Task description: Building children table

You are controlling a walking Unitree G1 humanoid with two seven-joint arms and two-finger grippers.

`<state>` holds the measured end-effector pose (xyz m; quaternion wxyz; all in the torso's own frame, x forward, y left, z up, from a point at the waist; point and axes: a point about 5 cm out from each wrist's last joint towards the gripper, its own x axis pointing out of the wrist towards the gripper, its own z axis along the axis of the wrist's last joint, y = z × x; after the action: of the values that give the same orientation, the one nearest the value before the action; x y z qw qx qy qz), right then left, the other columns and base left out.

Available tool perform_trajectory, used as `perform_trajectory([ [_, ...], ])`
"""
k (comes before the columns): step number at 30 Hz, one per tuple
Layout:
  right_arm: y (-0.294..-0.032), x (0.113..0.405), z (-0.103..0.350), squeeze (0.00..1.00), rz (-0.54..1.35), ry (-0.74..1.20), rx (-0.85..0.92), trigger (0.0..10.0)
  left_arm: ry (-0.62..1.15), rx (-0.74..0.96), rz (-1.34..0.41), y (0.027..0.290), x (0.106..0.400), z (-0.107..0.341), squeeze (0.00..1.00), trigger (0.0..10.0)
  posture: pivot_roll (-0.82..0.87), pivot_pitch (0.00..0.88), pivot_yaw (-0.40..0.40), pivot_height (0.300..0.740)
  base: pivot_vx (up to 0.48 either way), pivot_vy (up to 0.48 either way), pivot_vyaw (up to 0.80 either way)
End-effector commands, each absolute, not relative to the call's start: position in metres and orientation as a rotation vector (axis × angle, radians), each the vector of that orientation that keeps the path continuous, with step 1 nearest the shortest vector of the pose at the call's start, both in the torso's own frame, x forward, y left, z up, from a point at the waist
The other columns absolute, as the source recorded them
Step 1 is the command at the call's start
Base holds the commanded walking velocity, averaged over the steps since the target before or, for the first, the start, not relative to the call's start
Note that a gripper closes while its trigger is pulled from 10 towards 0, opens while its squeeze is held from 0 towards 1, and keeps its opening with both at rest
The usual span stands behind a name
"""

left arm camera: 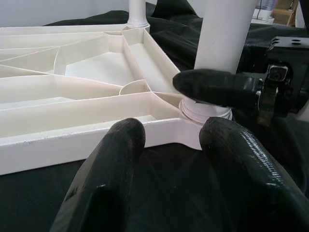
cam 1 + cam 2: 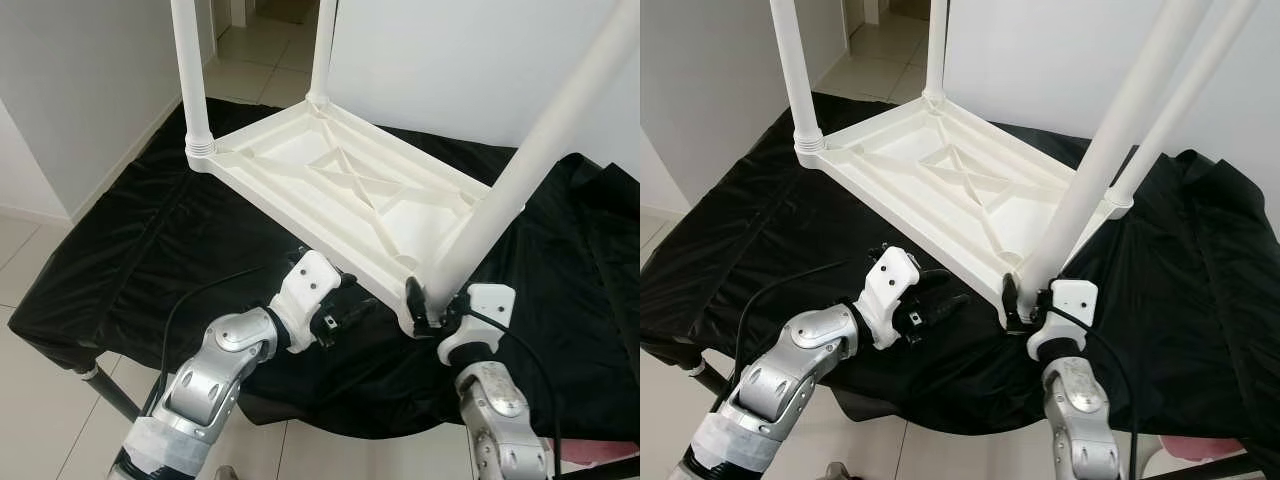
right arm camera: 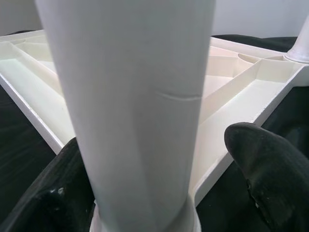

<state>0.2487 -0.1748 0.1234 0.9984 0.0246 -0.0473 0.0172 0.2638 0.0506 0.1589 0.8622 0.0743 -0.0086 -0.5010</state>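
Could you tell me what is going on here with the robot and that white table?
A white plastic children's table lies upside down on a black cloth, its legs pointing up. The right gripper is at the base of the nearest leg, its fingers on either side of the leg where it meets the corner socket. The left gripper is open and hovers low over the cloth beside the table's near edge, holding nothing. All four legs appear to stand in their corners.

One upturned white tabletop (image 2: 340,190), four legs (image 2: 798,75), one black cloth (image 2: 150,250), apparently
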Motion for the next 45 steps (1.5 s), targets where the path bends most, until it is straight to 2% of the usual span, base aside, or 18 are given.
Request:
perform_trajectory([
  [1, -0.176, 0.247, 0.123, 0.00, 0.042, -0.094, 0.040, 10.0, -0.013, 0.159, -1.053, 0.051, 0.263, 0.157, 0.00, 10.0, -0.02, 0.059, -0.078, 0.740, 0.000, 0.000, 0.00],
  [11, -0.178, 0.260, 0.130, 0.00, 0.173, -0.128, 0.010, 10.0, -0.011, 0.253, -1.037, 0.077, 0.287, 0.163, 0.00, 10.0, -0.03, 0.063, -0.067, 0.740, 0.000, 0.000, 0.00],
  [16, -0.185, 0.277, 0.134, 0.00, 0.221, -0.133, -0.025, 10.0, -0.028, 0.368, -0.983, 0.096, 0.319, 0.173, 0.00, 10.0, -0.05, 0.064, -0.060, 0.740, 0.000, 0.000, 0.00],
  [23, -0.181, 0.282, 0.136, 0.00, 0.286, -0.145, -0.043, 10.0, 0.009, 0.462, -0.987, 0.089, 0.350, 0.167, 0.00, 10.0, -0.06, 0.060, -0.026, 0.740, 0.000, 0.000, 0.00],
  [28, -0.176, 0.275, 0.130, 0.00, 0.296, -0.132, -0.025, 10.0, 0.065, 0.562, -0.887, 0.087, 0.369, 0.158, 0.00, 10.0, -0.08, 0.067, -0.012, 0.740, 0.000, 0.000, 0.00],
  [31, -0.173, 0.270, 0.125, 0.00, 0.304, -0.125, -0.025, 10.0, 0.082, 0.562, -0.827, 0.087, 0.378, 0.161, 0.00, 10.0, -0.09, 0.077, -0.004, 0.740, 0.000, 0.000, 0.00],
  [45, -0.174, 0.258, 0.121, 0.00, 0.284, -0.122, -0.040, 10.0, 0.048, 0.605, -0.742, 0.081, 0.398, 0.185, 0.00, 10.0, -0.13, 0.106, -0.012, 0.740, 0.000, 0.000, 0.00],
])
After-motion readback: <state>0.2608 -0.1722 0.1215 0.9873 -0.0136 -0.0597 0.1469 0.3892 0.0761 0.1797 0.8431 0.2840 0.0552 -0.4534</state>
